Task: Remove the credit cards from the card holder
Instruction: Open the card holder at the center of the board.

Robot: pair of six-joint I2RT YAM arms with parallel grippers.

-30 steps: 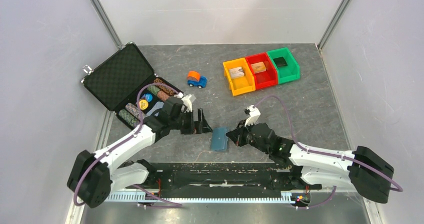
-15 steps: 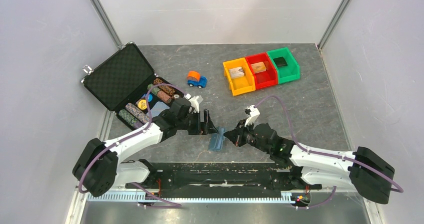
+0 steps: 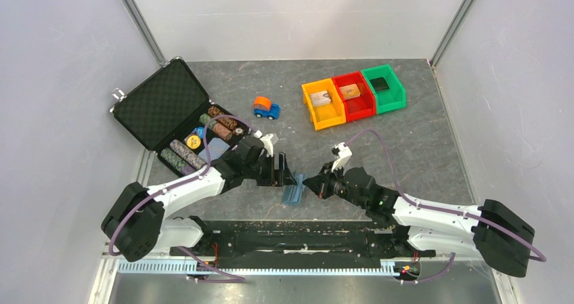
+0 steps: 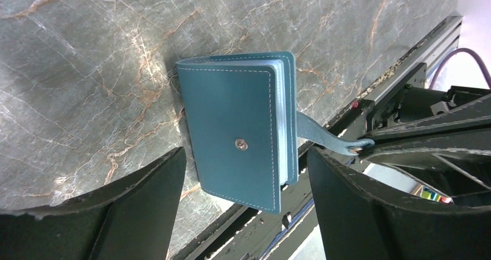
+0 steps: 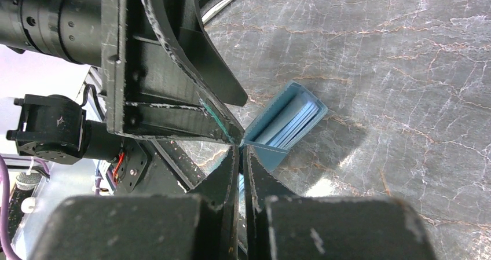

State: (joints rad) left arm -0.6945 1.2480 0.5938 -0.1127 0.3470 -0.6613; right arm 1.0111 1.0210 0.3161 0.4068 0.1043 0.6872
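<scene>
The card holder point(image 3: 293, 191) is a light-blue wallet, folded shut, near the table's front edge with one side lifted off the surface. In the left wrist view it point(image 4: 231, 130) shows its snap stud, and its closing tab point(image 4: 324, 139) stretches to the right. My right gripper point(image 3: 313, 182) is shut on that tab point(image 5: 263, 150) and pulls it taut. My left gripper point(image 3: 285, 173) is open, and its fingers point(image 4: 133, 208) straddle the wallet without touching it. Only pale pocket edges point(image 5: 292, 121) show inside the wallet. The credit cards in it are hidden.
An open black case point(image 3: 162, 107) with poker chips stands at the left. A blue-and-orange toy car point(image 3: 266, 107) sits mid-table. Orange point(image 3: 323, 103), red point(image 3: 353, 95) and green point(image 3: 383, 87) bins at the back right each hold a small flat piece. The black base rail point(image 3: 298, 233) runs just in front of the wallet.
My left gripper has moved right, up to the wallet. The wallet, flat a second ago, is tilted up by my right gripper, which holds its tab.
</scene>
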